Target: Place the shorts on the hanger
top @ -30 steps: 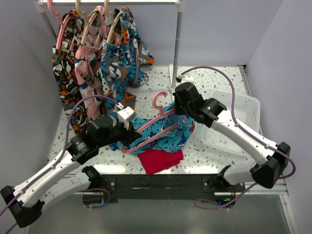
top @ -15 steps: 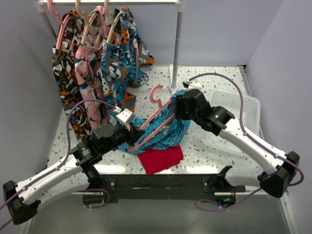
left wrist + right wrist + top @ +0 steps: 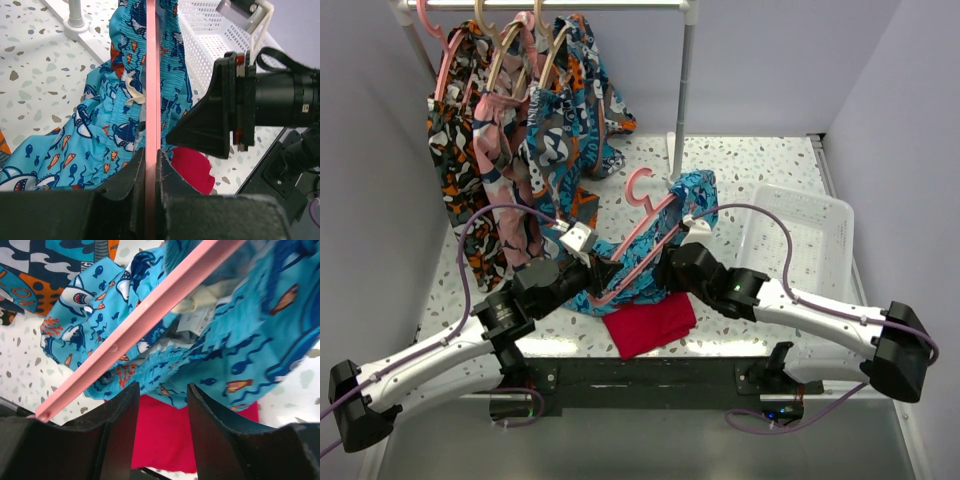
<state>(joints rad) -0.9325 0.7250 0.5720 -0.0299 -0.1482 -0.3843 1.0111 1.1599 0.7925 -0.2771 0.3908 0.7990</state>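
**Current configuration**

1. Left hand (image 3: 150,156): closed on the hanger (image 3: 638,236), clamping one straight pink bar near its low end. In the left wrist view the bar runs straight out from between the fingers toward 12 o'clock.
2. Right hand (image 3: 161,390): open, fingers apart, nothing between them. It is the free hand.
3. The shorts (image 3: 694,194) are draped over the raised hanger, bunched toward the hook end. The lower folds hang close above the surface (image 3: 760,165), near the red cloth (image 3: 650,325).

**Governing relation**

- In the top view the hanger's long axis runs from 7 o'clock (left hand) up to 1 o'clock (hook).
- The right hand sits just beside this axis on its 4 o'clock side. The bunched waistband lies at about 1 o'clock from it.
- Judgement: the right hand is nearer to the loose fabric, so any regrasp should be made by it, reaching across the bar rather than along it.
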